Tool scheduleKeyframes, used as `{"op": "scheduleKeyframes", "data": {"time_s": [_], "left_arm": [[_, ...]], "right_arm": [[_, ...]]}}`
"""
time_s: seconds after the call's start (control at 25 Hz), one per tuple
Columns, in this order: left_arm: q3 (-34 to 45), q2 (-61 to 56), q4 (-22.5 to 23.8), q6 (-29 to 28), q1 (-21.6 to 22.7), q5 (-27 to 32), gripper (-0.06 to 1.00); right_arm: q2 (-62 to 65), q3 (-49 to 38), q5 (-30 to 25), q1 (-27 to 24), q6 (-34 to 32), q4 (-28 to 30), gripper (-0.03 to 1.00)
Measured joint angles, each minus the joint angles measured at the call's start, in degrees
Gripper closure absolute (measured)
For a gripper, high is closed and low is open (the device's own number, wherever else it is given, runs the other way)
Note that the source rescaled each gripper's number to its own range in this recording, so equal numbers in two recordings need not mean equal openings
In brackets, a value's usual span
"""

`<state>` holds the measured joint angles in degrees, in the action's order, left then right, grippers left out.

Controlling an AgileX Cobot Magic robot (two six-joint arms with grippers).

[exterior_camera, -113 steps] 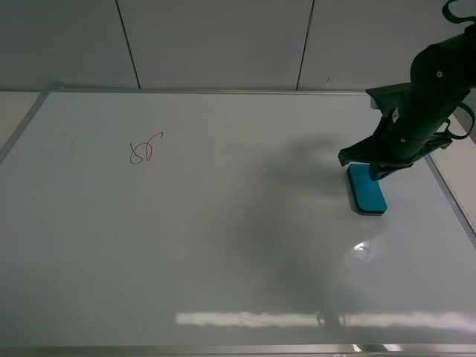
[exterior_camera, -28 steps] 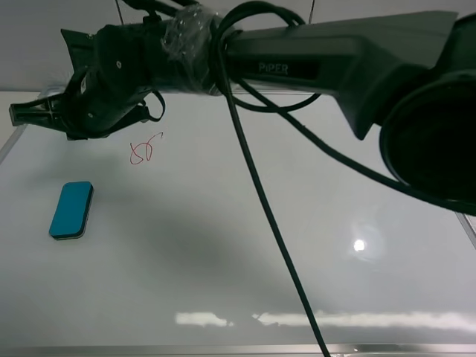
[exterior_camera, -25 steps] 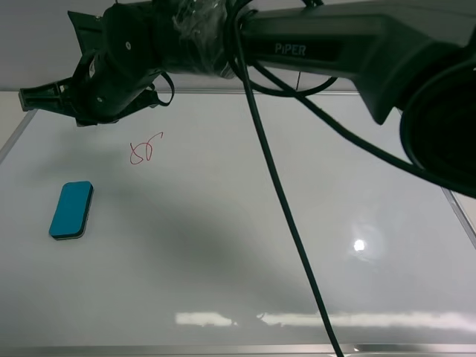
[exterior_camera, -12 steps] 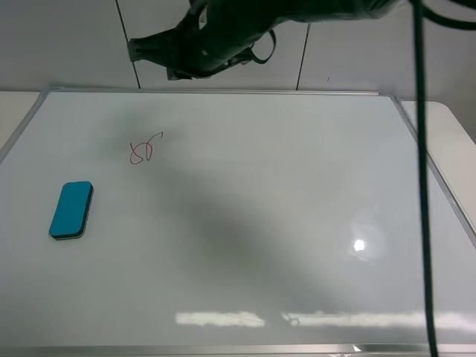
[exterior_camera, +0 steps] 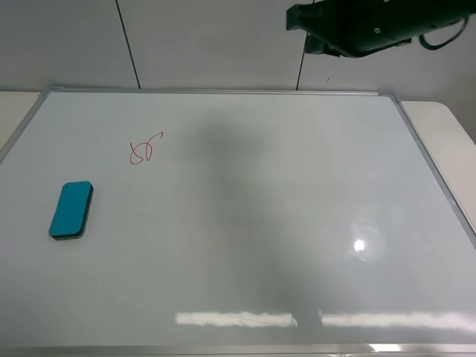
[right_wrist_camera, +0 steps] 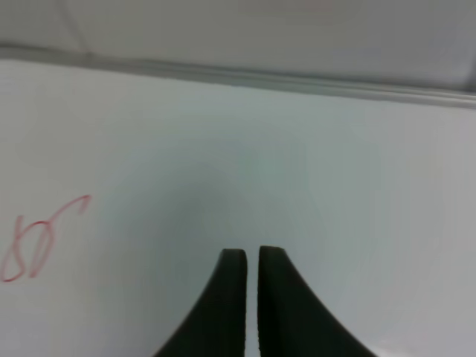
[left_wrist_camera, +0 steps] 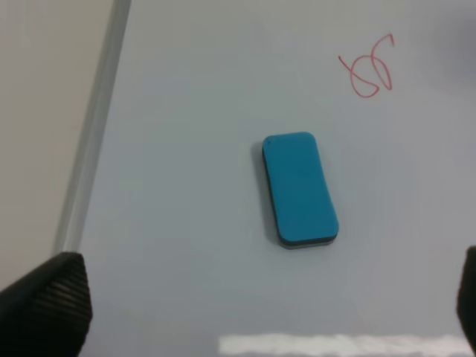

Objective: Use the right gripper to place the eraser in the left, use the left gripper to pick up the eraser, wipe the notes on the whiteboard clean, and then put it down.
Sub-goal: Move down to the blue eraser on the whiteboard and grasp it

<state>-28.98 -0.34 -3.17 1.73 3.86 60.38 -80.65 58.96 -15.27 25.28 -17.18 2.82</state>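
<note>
Over at the left of the frame the eraser (exterior_camera: 71,210) lies flat on the whiteboard (exterior_camera: 260,223), just where it lay a second ago, so the delivery looks finished. The left gripper (left_wrist_camera: 256,297) hangs above it with its fingers (left_wrist_camera: 44,305) spread wide. In its wrist view the teal block sits between them, untouched and a little askew. Up and to the right of the eraser, the notes (exterior_camera: 145,149) are still whole, the red squiggle unsmudged.

What has changed is the right gripper (exterior_camera: 292,16). A second ago it loomed over the upper left of the frame, near the notes. Now it has swung away to the upper right, past the board's far edge, pressed together and carrying nothing, as its wrist view confirms. I'd say the first step is done and the board is open for the left arm to come down and take the eraser.
</note>
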Motion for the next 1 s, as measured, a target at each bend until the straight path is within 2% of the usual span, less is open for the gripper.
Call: {"op": "scheduleKeyframes", "data": {"time_s": [0.16, 0.24, 0.36, 0.4, 0.48, 0.52, 0.56, 0.68, 0.8, 1.0], "left_arm": [[0.00, 0.00, 0.00, 0.00, 0.00, 0.00, -0.06], [0.00, 0.00, 0.00, 0.00, 0.00, 0.00, -0.06], [0.00, 0.00, 0.00, 0.00, 0.00, 0.00, -0.06], [0.00, 0.00, 0.00, 0.00, 0.00, 0.00, -0.06], [0.00, 0.00, 0.00, 0.00, 0.00, 0.00, -0.06], [0.00, 0.00, 0.00, 0.00, 0.00, 0.00, -0.06], [0.00, 0.00, 0.00, 0.00, 0.00, 0.00, -0.06], [0.00, 0.00, 0.00, 0.00, 0.00, 0.00, -0.06], [0.00, 0.00, 0.00, 0.00, 0.00, 0.00, -0.06], [0.00, 0.00, 0.00, 0.00, 0.00, 0.00, -0.06]], "right_arm": [[8.61, -6.29, -2.04, -7.08, 0.00, 3.54, 0.96], [13.20, -8.74, -4.58, -10.07, 0.00, 5.94, 0.92], [19.79, -10.73, -8.62, -13.17, 0.00, 8.57, 0.65], [22.21, -11.13, -10.02, -13.96, 0.00, 9.42, 0.47], [26.63, -11.60, -12.44, -15.27, 0.00, 10.99, 0.18], [28.99, -11.68, -13.73, -15.96, 0.00, 11.52, 0.09], [30.95, -11.81, -14.92, -16.65, 0.00, 12.18, 0.05], [37.82, -11.99, -20.04, -18.53, 0.00, 15.20, -0.02], [42.04, -12.01, -22.82, -19.76, 0.00, 16.88, -0.03], [51.86, -12.01, -30.80, -22.29, 0.00, 18.36, -0.03]]}}
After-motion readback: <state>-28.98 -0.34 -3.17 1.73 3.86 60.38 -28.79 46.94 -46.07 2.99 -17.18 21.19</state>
